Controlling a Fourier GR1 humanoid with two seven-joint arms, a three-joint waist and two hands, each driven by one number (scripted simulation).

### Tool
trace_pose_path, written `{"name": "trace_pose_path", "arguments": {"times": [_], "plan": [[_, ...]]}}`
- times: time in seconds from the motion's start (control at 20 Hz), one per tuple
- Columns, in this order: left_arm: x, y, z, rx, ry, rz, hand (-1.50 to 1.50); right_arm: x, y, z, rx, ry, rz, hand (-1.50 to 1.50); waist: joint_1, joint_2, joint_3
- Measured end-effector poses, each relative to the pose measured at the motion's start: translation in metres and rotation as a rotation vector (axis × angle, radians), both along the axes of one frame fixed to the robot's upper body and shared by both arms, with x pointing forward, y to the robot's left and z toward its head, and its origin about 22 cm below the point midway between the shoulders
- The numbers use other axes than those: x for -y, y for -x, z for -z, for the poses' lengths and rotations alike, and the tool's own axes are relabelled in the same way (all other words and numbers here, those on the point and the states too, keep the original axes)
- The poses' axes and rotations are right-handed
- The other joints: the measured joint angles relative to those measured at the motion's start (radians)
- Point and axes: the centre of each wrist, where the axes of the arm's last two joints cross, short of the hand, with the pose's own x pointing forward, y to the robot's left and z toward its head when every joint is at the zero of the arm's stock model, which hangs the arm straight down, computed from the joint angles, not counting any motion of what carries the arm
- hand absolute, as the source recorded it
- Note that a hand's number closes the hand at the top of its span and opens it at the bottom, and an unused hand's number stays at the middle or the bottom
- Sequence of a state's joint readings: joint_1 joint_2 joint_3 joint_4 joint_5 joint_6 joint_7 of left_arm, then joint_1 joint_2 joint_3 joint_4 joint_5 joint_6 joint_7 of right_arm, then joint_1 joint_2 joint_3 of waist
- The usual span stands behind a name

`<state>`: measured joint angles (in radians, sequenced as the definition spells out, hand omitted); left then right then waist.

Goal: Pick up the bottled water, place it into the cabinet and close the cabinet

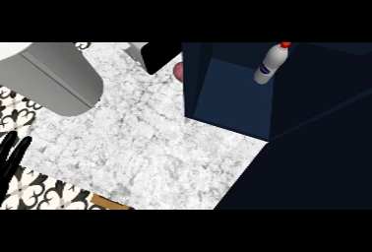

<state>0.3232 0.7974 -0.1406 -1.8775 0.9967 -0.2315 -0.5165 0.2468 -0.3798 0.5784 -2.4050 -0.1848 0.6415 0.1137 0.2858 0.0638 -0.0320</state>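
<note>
1. The bottled water point(268, 65) stands inside the cabinet point(232, 98), upper right; placing looks done.
2. The left hand point(11, 153), at the left edge, is straight-fingered and empty; the right is unseen.
3. Next, I judge: close the cabinet.

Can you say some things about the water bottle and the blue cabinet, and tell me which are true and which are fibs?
1. The bottled water has a red cap. True.
2. It lies on the marble counter. False: it is inside the cabinet.
3. The cabinet is closed. False: it is open, and its inside shows.
4. The left hand shows at the view's left edge. True.
5. A hand holds the bottled water. False: no hand touches it.
</note>
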Motion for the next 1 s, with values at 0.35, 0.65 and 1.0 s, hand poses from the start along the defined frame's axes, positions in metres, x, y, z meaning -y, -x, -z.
{"name": "trace_pose_path", "arguments": {"times": [0.35,0.65,1.0], "plan": [[-0.005,-0.001,0.0,-0.004,0.001,-0.005,-1.5,-0.013,-0.016,0.001,-0.032,-0.013,0.0,1.5,-0.014,-0.009,-0.001],[-0.009,-0.001,0.002,-0.016,-0.001,-0.016,-1.5,-0.029,-0.046,-0.005,0.018,0.077,0.013,1.5,-0.028,-0.023,0.0],[-0.014,0.001,0.007,-0.028,0.008,-0.038,-1.5,-0.054,-0.081,-0.011,0.026,0.156,0.039,1.5,-0.044,-0.028,0.006]]}}
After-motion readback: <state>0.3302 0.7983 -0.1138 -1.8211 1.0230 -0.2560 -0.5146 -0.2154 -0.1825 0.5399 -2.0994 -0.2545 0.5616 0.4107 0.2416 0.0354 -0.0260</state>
